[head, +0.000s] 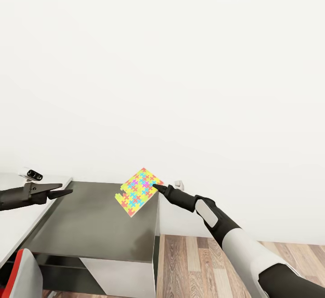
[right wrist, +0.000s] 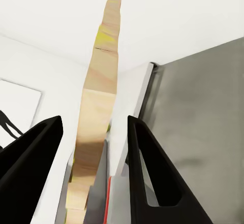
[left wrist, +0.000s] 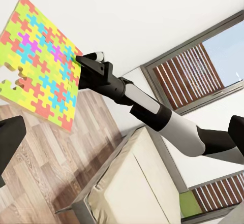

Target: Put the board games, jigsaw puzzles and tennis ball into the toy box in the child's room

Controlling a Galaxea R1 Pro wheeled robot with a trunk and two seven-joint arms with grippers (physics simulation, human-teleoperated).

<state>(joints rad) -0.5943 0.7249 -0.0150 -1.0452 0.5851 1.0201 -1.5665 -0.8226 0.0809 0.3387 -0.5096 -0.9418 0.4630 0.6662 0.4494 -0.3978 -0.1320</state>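
Black fingers (right wrist: pixel 152 173) of the right hand (head: pixel 158 188) stand on either side of the jigsaw puzzle's pale wooden edge in the right wrist view, though that view shows a gap on each side of the edge. From the head view the jigsaw puzzle (head: pixel 138 191) is held up in the air by one corner at the tips of that hand, tilted like a diamond, its face of yellow, pink, blue and green pieces turned toward the camera, above the far right part of the dark grey bench (head: pixel 97 226). The left wrist view shows the same puzzle (left wrist: pixel 40 61) from its coloured side with the right hand (left wrist: pixel 81 64) clamped on its edge and the white and black forearm running back toward a window (left wrist: pixel 203 66); below lies the bed (left wrist: pixel 137 188) with its beige mattress on the wood plank floor (head: pixel 203 266). Off to the left, the left hand (head: pixel 67 192) hovers with its fingers wide open and nothing between them, over the seam where the pale bench (head: pixel 18 221) meets the dark one. A small white and black device (head: pixel 31 174) sits on the pale bench just behind that hand, and a red and grey chair back (head: pixel 22 273) shows at the lower left corner.
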